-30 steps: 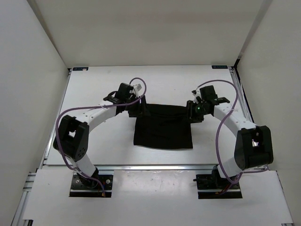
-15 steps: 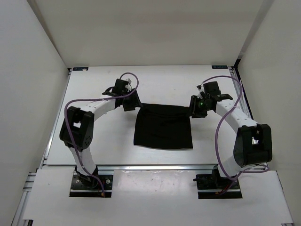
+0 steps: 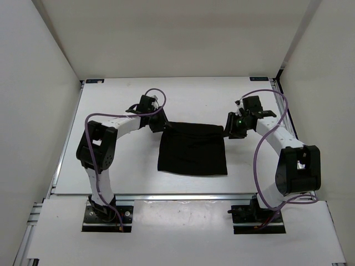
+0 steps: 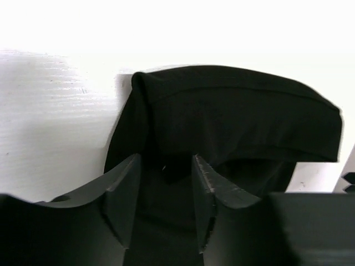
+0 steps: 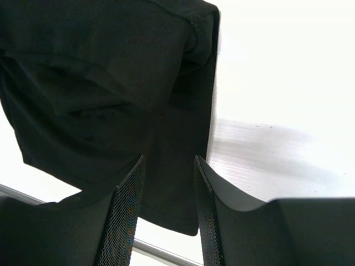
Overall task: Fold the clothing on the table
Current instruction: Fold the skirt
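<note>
The top view shows the clothing point(image 3: 192, 149) lying at the centre of the tabletop point(image 3: 194, 94), with the left end effector point(image 3: 161, 125) at its far-left corner and the right end effector point(image 3: 229, 127) at its far-right corner. The blue corner marks point(image 3: 94, 81) are too small to read. Only the wrist views show that each pair of jaws stands apart over the fabric edge, clamping nothing.

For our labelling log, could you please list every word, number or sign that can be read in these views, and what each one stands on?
No text can be read in any view.
The left blue mark, at a far corner of the table: too small to read.
The right blue mark, at the other far corner: too small to read.
The clothing: plain black, no print or label showing.
</note>
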Tool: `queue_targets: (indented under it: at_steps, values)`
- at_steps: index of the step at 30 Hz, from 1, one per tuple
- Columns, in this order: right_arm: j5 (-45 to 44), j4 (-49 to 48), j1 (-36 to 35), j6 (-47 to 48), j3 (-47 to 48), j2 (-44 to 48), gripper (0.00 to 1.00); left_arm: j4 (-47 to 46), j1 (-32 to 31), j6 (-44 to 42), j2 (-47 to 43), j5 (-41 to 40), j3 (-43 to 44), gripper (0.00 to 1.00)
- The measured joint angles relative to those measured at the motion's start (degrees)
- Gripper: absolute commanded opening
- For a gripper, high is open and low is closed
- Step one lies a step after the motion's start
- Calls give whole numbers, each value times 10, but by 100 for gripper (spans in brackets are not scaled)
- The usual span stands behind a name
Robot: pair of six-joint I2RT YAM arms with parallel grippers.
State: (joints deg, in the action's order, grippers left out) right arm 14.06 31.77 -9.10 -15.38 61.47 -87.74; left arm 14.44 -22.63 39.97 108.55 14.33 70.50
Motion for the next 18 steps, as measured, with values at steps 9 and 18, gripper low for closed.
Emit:
queue_targets:
  at_steps: [9,18]
  values:
    - [-7,0,14,4,0,0,47,-3,-13,11,31,18,12,12]
    - [15,-22,40,-8,21,-57,47,-6,-14,10,33,29,19,0]
